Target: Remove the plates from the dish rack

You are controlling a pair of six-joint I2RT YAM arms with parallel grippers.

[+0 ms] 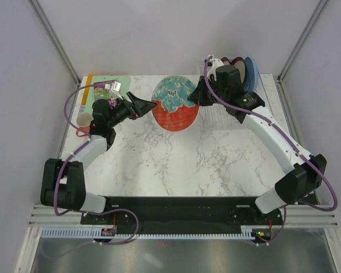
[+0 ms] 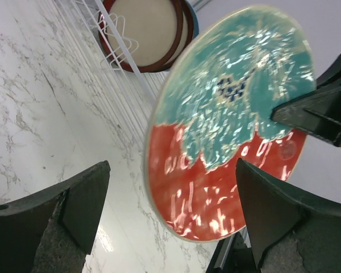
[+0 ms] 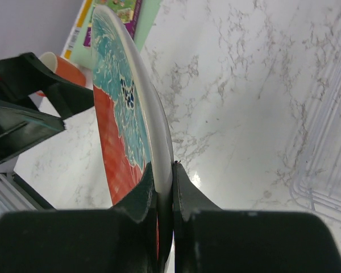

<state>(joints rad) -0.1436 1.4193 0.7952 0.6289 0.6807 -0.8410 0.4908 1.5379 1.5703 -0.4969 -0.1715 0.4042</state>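
Observation:
A red plate with a teal centre (image 1: 175, 103) hangs tilted on edge above the marble table (image 1: 176, 165). My right gripper (image 1: 198, 98) is shut on its right rim; in the right wrist view the fingers (image 3: 137, 190) pinch the white rim edge-on. My left gripper (image 1: 145, 106) stands open at the plate's left edge, and in the left wrist view the plate (image 2: 227, 114) has its lower edge between the wide fingers (image 2: 85, 199) without touching them. The clear dish rack (image 1: 230, 114) at the back right holds two dark red-rimmed plates (image 1: 236, 61) and a light blue plate (image 1: 252, 72).
A green and purple book (image 1: 105, 85) lies at the back left, with a mug with an orange handle (image 1: 84, 120) in front of it beside the left arm. A white item (image 1: 213, 65) stands at the rack's far left end. Grey walls close in both sides.

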